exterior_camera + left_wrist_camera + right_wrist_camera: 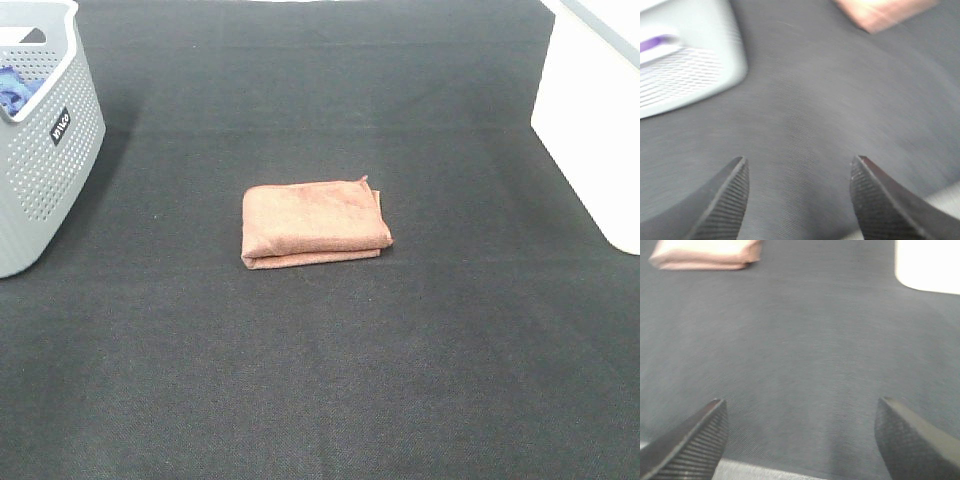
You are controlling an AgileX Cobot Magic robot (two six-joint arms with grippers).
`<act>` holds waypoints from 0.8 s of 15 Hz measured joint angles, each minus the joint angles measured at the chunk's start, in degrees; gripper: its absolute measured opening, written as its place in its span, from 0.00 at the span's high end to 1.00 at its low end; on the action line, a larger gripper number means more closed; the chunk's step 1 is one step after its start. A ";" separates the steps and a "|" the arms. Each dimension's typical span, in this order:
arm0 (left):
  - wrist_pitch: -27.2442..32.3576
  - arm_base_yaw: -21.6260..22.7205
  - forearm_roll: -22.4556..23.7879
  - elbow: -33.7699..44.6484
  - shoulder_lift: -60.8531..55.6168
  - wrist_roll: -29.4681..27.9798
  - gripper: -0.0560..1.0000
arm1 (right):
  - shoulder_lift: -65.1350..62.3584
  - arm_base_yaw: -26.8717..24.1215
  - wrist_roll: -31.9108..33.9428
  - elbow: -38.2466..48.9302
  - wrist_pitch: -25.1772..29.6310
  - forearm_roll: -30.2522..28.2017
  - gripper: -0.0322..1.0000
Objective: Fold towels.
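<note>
A salmon-pink towel [313, 222] lies folded into a small rectangle in the middle of the black table mat. It shows blurred in the left wrist view [880, 12] and in the right wrist view [707, 254]. My left gripper [799, 192] is open and empty above bare mat, well apart from the towel. My right gripper [800, 437] is open and empty above bare mat, also apart from the towel. Neither arm shows in the exterior high view.
A grey perforated basket [40, 150] stands at the left edge with blue cloth [14, 88] inside; it also shows in the left wrist view [685, 60]. A white bin [595, 130] stands at the right edge, seen in the right wrist view [927, 265] too.
</note>
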 joint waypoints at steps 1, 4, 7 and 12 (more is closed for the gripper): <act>0.00 0.97 0.00 0.00 -2.98 0.00 0.40 | -1.66 -0.29 0.00 0.00 0.00 0.06 0.23; 0.00 1.20 0.11 0.00 -6.53 0.00 0.40 | -6.82 -0.29 0.00 0.00 0.00 0.11 0.23; 0.00 1.20 0.46 0.00 -6.53 0.00 0.40 | -11.86 -0.29 0.00 0.00 0.00 0.40 0.23; 0.00 1.20 0.52 0.00 -6.53 0.00 0.40 | -12.20 -0.29 0.00 0.00 0.00 0.52 0.23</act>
